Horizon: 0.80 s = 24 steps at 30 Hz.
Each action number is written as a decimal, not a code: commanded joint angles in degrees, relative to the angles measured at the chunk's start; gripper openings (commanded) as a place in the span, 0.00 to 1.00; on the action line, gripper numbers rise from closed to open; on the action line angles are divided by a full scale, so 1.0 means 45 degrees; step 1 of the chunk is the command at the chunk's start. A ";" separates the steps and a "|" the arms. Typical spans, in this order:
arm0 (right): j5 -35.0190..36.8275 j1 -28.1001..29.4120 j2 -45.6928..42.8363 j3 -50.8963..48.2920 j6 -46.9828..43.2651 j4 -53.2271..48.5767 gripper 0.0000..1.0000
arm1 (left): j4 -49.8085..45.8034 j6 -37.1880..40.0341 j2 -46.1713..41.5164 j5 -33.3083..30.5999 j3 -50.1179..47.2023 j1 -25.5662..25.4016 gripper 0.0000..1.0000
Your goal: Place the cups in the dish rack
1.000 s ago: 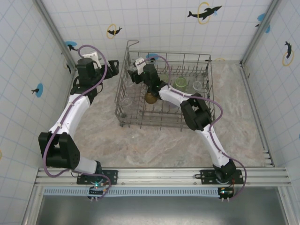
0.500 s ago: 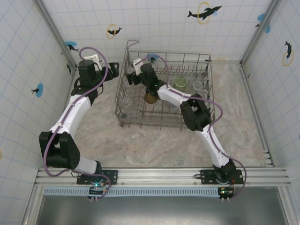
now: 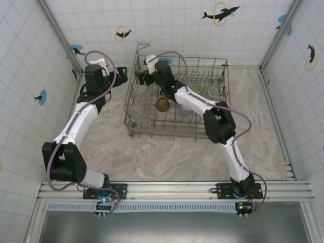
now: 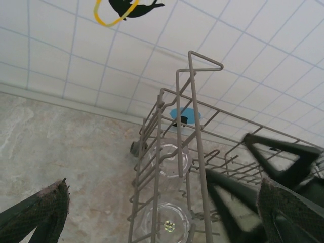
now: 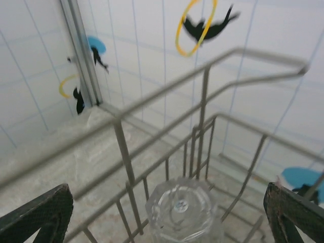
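The grey wire dish rack (image 3: 167, 135) stands at the table's middle back. In it are an amber cup (image 3: 163, 105), a pale green cup (image 3: 195, 88) and a clear cup (image 3: 213, 92). My right gripper (image 3: 143, 77) hovers open over the rack's far left corner. Straight below its spread fingers (image 5: 40, 212) an upturned clear cup (image 5: 182, 207) rests free behind the rack's wires (image 5: 124, 152). My left gripper (image 3: 121, 71) hangs open outside the rack's left wall (image 4: 195, 101), empty, facing two upturned clear cups (image 4: 169, 159) (image 4: 169, 223) inside.
Tiled walls with dolphin stickers (image 3: 220, 13) close in the table at the back and both sides. Bare marbled tabletop (image 3: 167, 157) lies in front of the rack and to its left (image 4: 66, 147). The right arm's black gripper (image 4: 283, 157) shows just beyond the rack's corner.
My right gripper has opened wide, let go of the clear cup, and lifted back toward the rack's far left corner. The left arm has barely shifted.
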 commanded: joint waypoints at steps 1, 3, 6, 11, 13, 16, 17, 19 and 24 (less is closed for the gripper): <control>0.0235 -0.0366 -0.1906 -0.0669 -0.0050 0.0805 1.00 | 0.0408 -0.0057 0.0028 -0.0610 0.0491 0.0067 0.98; 0.0542 -0.0530 -0.2557 -0.1410 -0.0212 0.0720 1.00 | 0.0418 -0.0030 0.0017 -0.0861 0.0470 0.0072 0.97; 0.0964 -0.0808 -0.3829 -0.2797 -0.0517 0.0605 1.00 | 0.0466 0.0132 -0.0067 -0.1649 0.0383 0.0120 0.98; 0.2197 -0.1552 -0.6356 -0.5230 -0.0475 -0.0086 1.00 | 0.0868 -0.0279 -0.0427 -0.2495 -0.0192 0.0585 0.98; 0.2500 -0.2108 -0.7398 -0.6230 0.0138 -0.0460 1.00 | 0.1059 -0.0431 -0.0657 -0.2855 -0.0634 0.0809 0.98; 0.2785 -0.3283 -0.9136 -0.8043 0.1507 -0.0808 1.00 | 0.1191 -0.0639 -0.1160 -0.3646 -0.1447 0.1063 0.98; 0.2957 -0.3706 -0.9778 -0.8696 0.1927 -0.0857 1.00 | 0.1307 -0.0628 -0.1374 -0.3941 -0.1781 0.1145 0.98; 0.3250 -0.4454 -1.0916 -0.9953 0.2518 -0.1082 1.00 | 0.1475 -0.0483 -0.1729 -0.4509 -0.2404 0.1262 0.98; 0.4970 -0.5923 -1.3426 -1.2567 0.3398 -0.2403 1.00 | 0.1763 -0.0439 -0.2189 -0.6171 -0.4073 0.1346 0.98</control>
